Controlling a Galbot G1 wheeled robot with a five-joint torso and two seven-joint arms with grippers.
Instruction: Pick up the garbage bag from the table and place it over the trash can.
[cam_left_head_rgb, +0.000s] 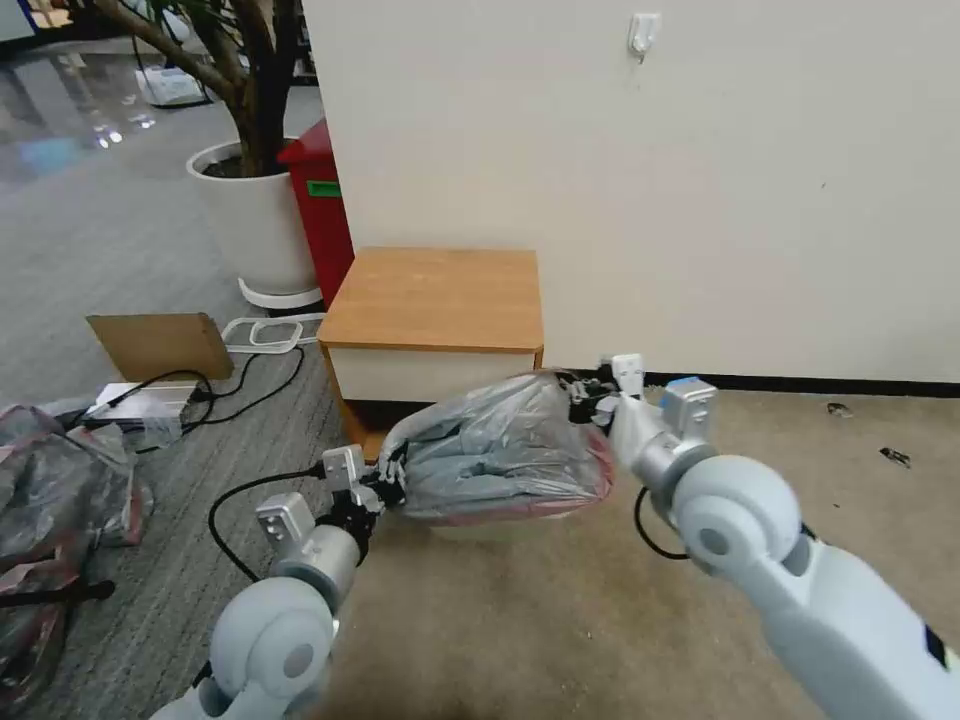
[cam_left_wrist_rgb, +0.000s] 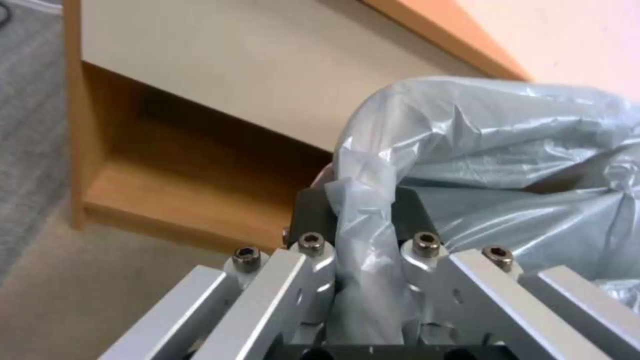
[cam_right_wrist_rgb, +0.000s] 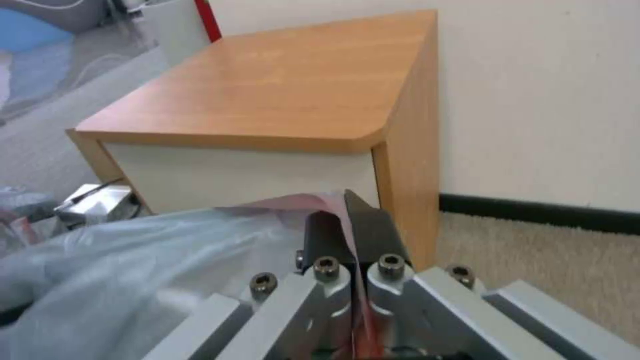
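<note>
Your crinkly translucent grey garbage bag with its pink-red rim hangs stretched between both grippers, long axis running left to right, in front of the white drawer of the small orange-brown wooden nightstand. The left gripper pinches a bunched fold at one end; the right gripper clamps the rim at the other. You can make out only a pale sliver of the cream plastic trash can beneath the bag.

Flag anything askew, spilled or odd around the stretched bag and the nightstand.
Nothing damaged. The thin grey plastic garbage bag with pink-red rim hangs stretched between the left gripper and right gripper. Dark debris specks lie on the carpet; crumpled grey-pink bags heap left.
</note>
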